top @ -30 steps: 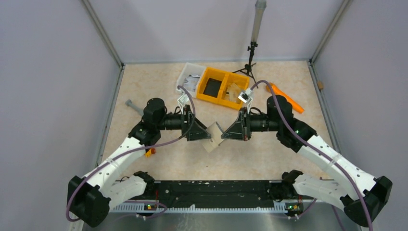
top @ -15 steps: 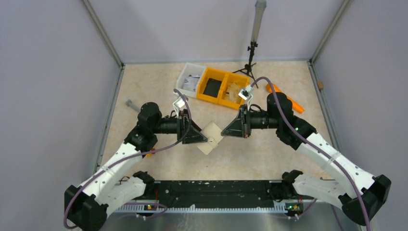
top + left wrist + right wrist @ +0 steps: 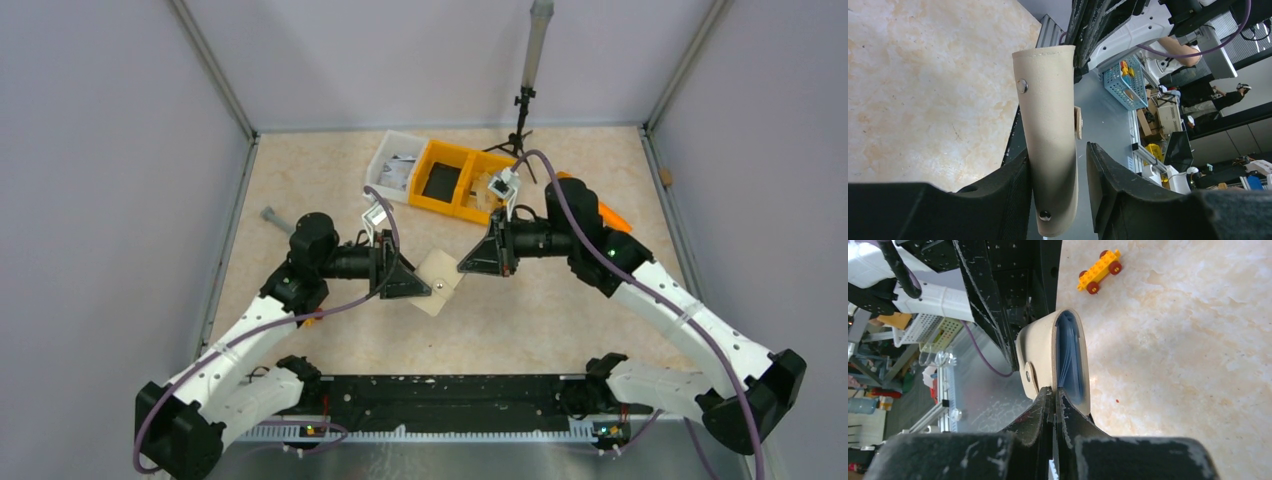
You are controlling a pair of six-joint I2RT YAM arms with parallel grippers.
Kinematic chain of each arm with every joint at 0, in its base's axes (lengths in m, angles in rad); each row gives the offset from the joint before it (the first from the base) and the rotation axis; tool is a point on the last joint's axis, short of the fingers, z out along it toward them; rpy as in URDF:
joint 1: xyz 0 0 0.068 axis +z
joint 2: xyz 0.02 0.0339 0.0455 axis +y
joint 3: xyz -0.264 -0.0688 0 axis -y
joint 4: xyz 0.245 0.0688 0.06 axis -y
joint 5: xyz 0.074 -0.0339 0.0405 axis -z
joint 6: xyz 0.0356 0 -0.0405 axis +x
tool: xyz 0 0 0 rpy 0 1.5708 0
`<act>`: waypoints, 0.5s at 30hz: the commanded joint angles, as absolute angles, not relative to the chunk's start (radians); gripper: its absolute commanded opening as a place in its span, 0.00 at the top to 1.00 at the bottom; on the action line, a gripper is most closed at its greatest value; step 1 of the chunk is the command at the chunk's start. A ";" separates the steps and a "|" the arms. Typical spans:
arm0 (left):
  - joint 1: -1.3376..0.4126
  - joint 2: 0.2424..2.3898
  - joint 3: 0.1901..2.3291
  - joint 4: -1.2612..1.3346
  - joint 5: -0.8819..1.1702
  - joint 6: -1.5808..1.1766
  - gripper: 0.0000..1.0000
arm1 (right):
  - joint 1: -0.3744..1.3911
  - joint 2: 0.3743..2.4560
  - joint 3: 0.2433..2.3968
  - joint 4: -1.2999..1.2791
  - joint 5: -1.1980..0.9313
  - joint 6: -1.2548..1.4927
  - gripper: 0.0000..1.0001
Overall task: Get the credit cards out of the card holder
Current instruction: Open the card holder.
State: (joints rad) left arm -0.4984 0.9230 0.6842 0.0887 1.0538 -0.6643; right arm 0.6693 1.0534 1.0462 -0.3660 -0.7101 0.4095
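1. Beige marbled tabletop (image 3: 540, 320) enclosed by grey walls; yellow bin (image 3: 455, 185) and white bin (image 3: 392, 165) side by side at the far edge, well apart from the work.
2. Card holder (image 3: 437, 283) raised in the air above mid-table, between the two grippers, tan face outward. Bent into a U, with blue-grey lining (image 3: 1068, 360) showing in the mouth from the right wrist view. Cards not distinguishable from that lining.
3. Step in hand, as judged: closing the left gripper on the holder to re-grip it. Exposing the cards afterwards is best done by keeping one firm anchor on a tan wall, peeling the opposite wall away slowly, and turning the mouth toward the free gripper. Avoid tugging at the snap stud (image 3: 1022, 86) or twisting the thin wall, to prevent slipping.
4. Right gripper (image 3: 1054, 392): fingers pressed together, pinching the tan edge of the holder just beside a snap.
5. Left gripper (image 3: 1057, 152): fingers spread a little wider than the holder lying between them, one touching the tan face, a narrow gap at the other; no clamp evident.
6. Likely hazard: swinging or dropping under a single pinch; re-close the left side before pulling.
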 commanded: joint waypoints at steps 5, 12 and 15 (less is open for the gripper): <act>-0.498 0.911 0.681 0.080 1.066 -0.664 0.53 | 0.658 1.053 1.144 -0.435 -0.683 0.271 1.00; -0.500 0.942 0.680 0.069 1.052 -0.663 0.70 | 0.658 1.098 1.186 -0.440 -0.687 0.254 1.00; -0.500 0.948 0.681 0.035 0.993 -0.650 0.89 | 0.658 1.114 1.184 -0.421 -0.628 0.302 0.87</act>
State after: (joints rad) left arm -0.4984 0.9401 0.6838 0.0517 1.0443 -0.6640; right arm 0.6689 1.0981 1.1332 -0.4706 -0.6903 0.2813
